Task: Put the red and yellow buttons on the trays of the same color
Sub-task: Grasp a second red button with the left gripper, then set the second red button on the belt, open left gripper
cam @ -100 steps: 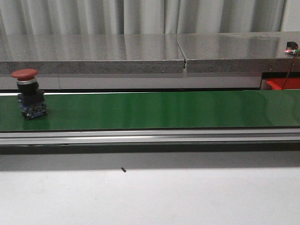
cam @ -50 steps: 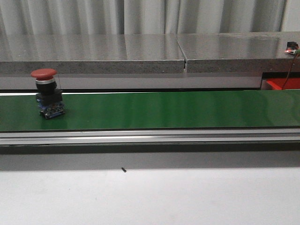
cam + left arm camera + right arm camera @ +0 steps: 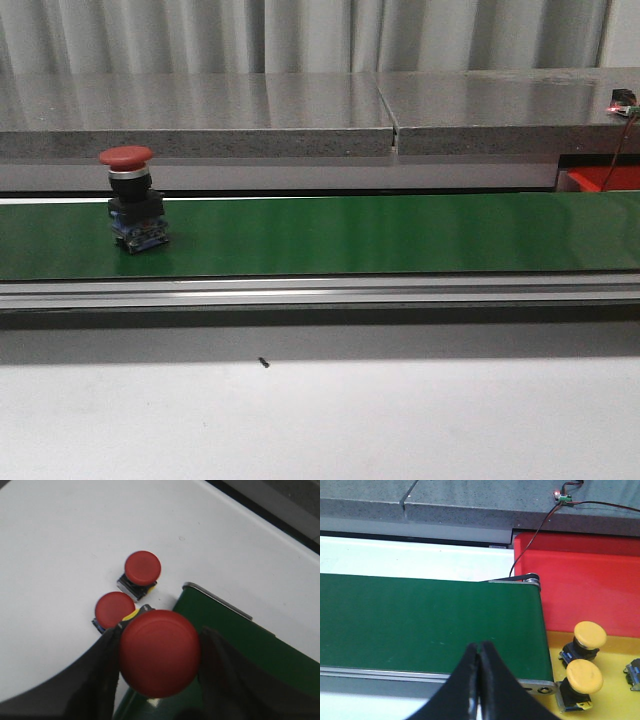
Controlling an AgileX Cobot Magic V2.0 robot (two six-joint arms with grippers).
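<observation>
Left fingers (image 3: 157, 680) clamp a red button (image 3: 159, 652); right fingers (image 3: 479, 672) are pressed together, holding nothing.

The held button's cap sits between the two dark fingers, above the near end of the green belt (image 3: 240, 655). Just beside that belt end, two more red buttons (image 3: 142, 568) (image 3: 114, 609) stand on the white desk (image 3: 60, 545), close to each other. The right fingers hang over the belt's other end (image 3: 420, 625); just past it lie a red tray (image 3: 590, 580) and a yellow tray (image 3: 615, 700) with two yellow buttons (image 3: 589, 634) (image 3: 584, 675) on it. In the front view another red button (image 3: 133, 198) stands upright on the belt — toward its left end.
</observation>
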